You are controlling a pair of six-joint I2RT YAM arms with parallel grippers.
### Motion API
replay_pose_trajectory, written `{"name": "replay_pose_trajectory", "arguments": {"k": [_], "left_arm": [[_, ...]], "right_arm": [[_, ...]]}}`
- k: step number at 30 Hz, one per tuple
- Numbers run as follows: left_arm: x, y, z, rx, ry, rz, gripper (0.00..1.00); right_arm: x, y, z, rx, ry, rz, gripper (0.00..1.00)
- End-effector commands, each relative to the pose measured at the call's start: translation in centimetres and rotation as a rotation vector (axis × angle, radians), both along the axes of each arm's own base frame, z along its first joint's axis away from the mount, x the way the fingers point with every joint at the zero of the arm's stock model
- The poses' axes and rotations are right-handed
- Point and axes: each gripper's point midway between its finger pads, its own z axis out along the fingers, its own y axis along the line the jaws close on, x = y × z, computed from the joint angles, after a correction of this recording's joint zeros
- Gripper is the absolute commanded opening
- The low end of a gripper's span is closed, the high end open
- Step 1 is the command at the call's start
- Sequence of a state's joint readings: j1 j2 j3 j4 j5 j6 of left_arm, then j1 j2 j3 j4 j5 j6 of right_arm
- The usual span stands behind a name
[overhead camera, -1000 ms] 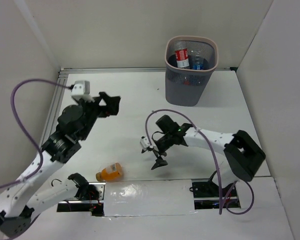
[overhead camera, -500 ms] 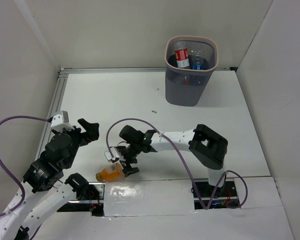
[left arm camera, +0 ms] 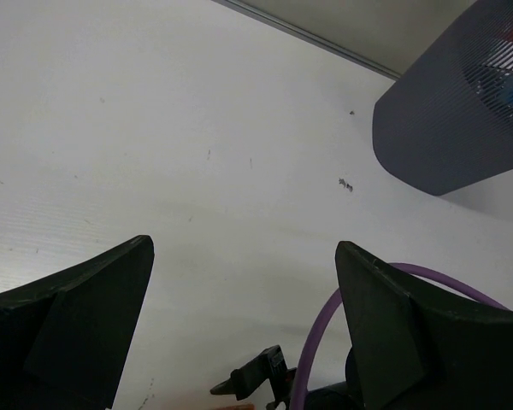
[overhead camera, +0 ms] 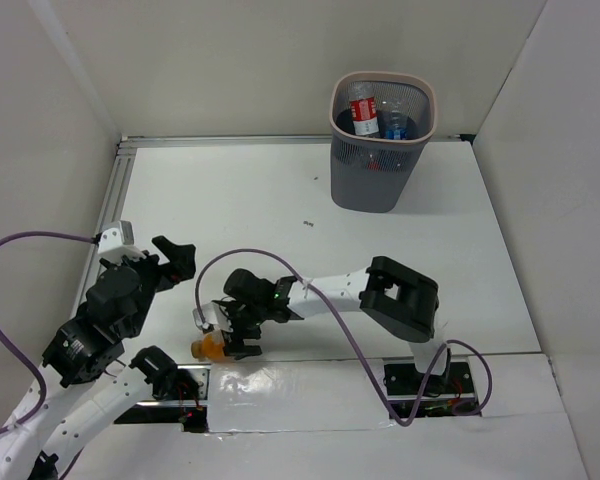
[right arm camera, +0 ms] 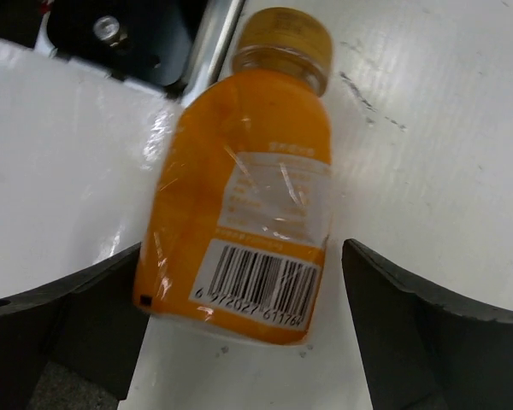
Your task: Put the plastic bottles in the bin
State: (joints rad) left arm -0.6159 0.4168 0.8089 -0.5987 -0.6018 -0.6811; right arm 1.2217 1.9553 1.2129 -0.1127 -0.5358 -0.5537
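A stubby orange-filled bottle (overhead camera: 210, 346) lies on its side at the table's near edge; in the right wrist view (right arm camera: 248, 179) it shows a barcode label and an orange cap pointing away. My right gripper (overhead camera: 226, 338) is open, with its two fingers either side of the bottle's base (right arm camera: 244, 312); a gap remains on the right side. My left gripper (overhead camera: 176, 256) is open and empty above the left of the table (left arm camera: 244, 290). The grey mesh bin (overhead camera: 380, 160) stands at the back and holds a red-labelled bottle (overhead camera: 364, 112) and a blue-labelled bottle (overhead camera: 395, 126).
A metal rail (overhead camera: 115, 190) runs along the table's left edge and white walls close in on three sides. The arm bases and a taped strip (overhead camera: 290, 395) sit at the near edge. The bin's side shows in the left wrist view (left arm camera: 453, 128).
My right arm has swung left and down to the orange bottle and now straddles it. My left arm pulled back toward its base earlier and has barely moved since.
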Motion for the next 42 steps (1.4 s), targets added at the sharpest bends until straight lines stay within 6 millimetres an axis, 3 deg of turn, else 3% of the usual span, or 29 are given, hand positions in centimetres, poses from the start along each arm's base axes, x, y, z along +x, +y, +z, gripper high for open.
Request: {"name": "replay_pose_trajectory", "arguments": {"k": [1, 5, 7, 8, 9, 11, 12, 14, 15, 16, 17, 18, 19, 21, 22, 27, 29, 30, 33, 34, 35, 37, 38, 40, 42], "left_arm": [[0.1, 0.1, 2.0, -0.029, -0.052, 0.007, 1.00], [-0.2, 0.4, 2.2, -0.035, -0.061, 0.007, 1.00], [-0.5, 0.6, 2.8, -0.045, -0.088, 0.005, 1.00], [-0.7, 0.6, 4.2, -0.070, -0.146, -0.006, 1.00], [-1.0, 0.5, 4.5, -0.070, -0.160, -0.025, 1.00], [-1.3, 0.4, 6.4, -0.105, -0.241, -0.048, 1.00], [-1.6, 0.1, 7.0, -0.101, -0.270, -0.076, 1.00], [-1.9, -0.1, 8.4, -0.109, -0.317, -0.103, 1.00], [-2.2, -0.4, 9.6, -0.110, -0.353, -0.132, 1.00], [-2.3, -0.6, 9.9, -0.105, -0.366, -0.150, 1.00], [-2.1, -1.1, 10.3, -0.097, -0.367, -0.168, 1.00], [-2.2, -1.6, 10.6, -0.087, -0.369, -0.199, 1.00], [-2.0, -2.0, 11.0, -0.093, -0.380, -0.209, 1.00], [-1.2, -2.9, 10.5, -0.079, -0.354, -0.231, 1.00], [-1.0, -3.4, 10.7, -0.082, -0.358, -0.246, 1.00], [0.7, -5.4, 9.5, -0.073, -0.339, -0.286, 1.00], [1.4, -6.4, 8.1, -0.068, -0.305, -0.312, 1.00], [1.6, -6.7, 8.3, -0.072, -0.312, -0.321, 1.00], [2.4, -7.8, 6.9, -0.065, -0.272, -0.347, 1.00], [2.7, -8.1, 6.0, -0.055, -0.250, -0.348, 1.00], [3.0, -8.4, 5.2, -0.047, -0.229, -0.358, 1.00], [3.6, -9.4, 3.9, -0.029, -0.181, -0.384, 1.00], [3.8, -10.0, 3.0, -0.023, -0.160, -0.405, 1.00], [4.4, -10.8, 0.8, -0.004, -0.105, -0.427, 1.00], [4.6, -11.6, 0.3, -0.007, -0.101, -0.455, 1.00]], "right_arm": [[2.0, 3.5, 2.2, 0.100, -0.034, -0.145, 0.89], [2.3, 3.5, 1.9, 0.099, -0.020, -0.155, 0.65], [2.4, 3.4, 3.1, 0.119, -0.006, -0.144, 0.50], [3.4, 2.8, 3.8, 0.119, -0.001, -0.163, 0.32], [4.0, 2.7, 3.8, 0.119, -0.002, -0.175, 0.32], [4.8, 2.1, 5.7, 0.147, 0.008, -0.182, 0.23], [6.9, 1.2, 6.4, 0.155, 0.009, -0.221, 0.20], [8.9, -0.1, 8.6, 0.186, 0.013, -0.256, 0.19], [12.0, -1.3, 9.7, 0.204, -0.001, -0.322, 0.17], [13.6, -1.7, 12.0, 0.246, -0.014, -0.342, 0.15], [14.9, -2.5, 13.0, 0.253, -0.023, -0.362, 0.15], [17.8, -3.9, 14.3, 0.274, -0.052, -0.407, 0.15], [19.4, -4.1, 17.3, 0.326, -0.091, -0.414, 0.15], [21.7, -5.3, 19.5, 0.345, -0.113, -0.451, 0.15], [23.9, -6.1, 22.7, 0.402, -0.157, -0.471, 0.15], [28.6, -9.6, 31.3, 0.541, -0.264, -0.569, 0.17], [30.4, -12.1, 34.9, 0.599, -0.310, -0.652, 0.17], [31.9, -13.2, 35.7, 0.613, -0.349, -0.720, 0.18], [35.6, -18.9, 39.7, 0.685, -0.463, -0.948, 0.21], [36.7, -20.6, 40.2, 0.699, -0.473, -1.006, 0.22], [38.2, -24.2, 40.8, 0.717, -0.476, -1.102, 0.22], [39.6, -27.9, 41.8, 0.744, -0.483, -1.194, 0.22], [40.4, -30.7, 42.0, 0.737, -0.478, -1.252, 0.22], [41.0, -34.1, 41.7, 0.720, -0.461, -1.314, 0.22], [41.3, -35.2, 40.1, 0.680, -0.410, -1.324, 0.30]]}}
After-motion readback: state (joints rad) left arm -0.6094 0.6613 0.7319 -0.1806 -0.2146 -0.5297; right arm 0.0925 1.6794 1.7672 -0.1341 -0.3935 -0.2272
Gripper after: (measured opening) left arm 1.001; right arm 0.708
